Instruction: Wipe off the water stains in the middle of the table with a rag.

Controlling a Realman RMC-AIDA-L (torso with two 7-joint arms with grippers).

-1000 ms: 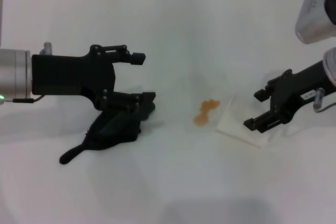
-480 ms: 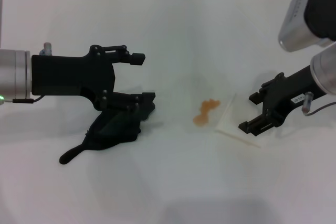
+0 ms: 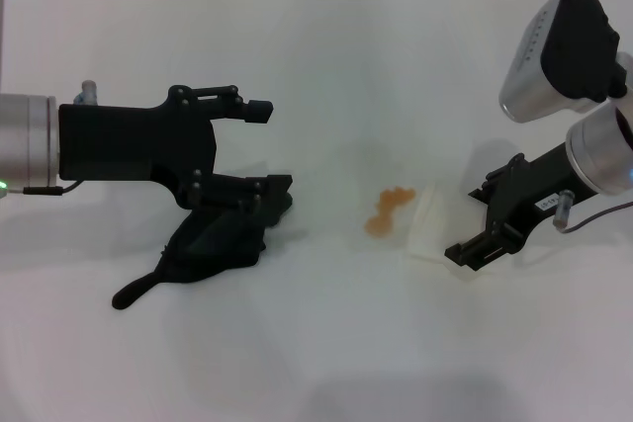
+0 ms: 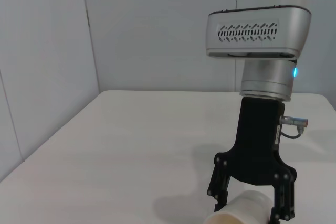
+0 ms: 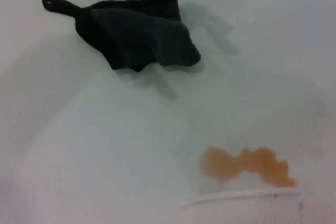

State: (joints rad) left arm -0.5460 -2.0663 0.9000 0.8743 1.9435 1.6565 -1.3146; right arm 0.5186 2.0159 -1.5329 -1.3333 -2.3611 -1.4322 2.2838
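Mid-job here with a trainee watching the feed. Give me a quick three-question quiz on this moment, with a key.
1. True or false: the rag already covers the stain.
2. What does the right gripper hold? A) rag B) white cup C) nothing
3. Which gripper hovers over the rag?

Key:
1. False; the rag lies apart from the stain on the table.
2. B
3. The left gripper, open.
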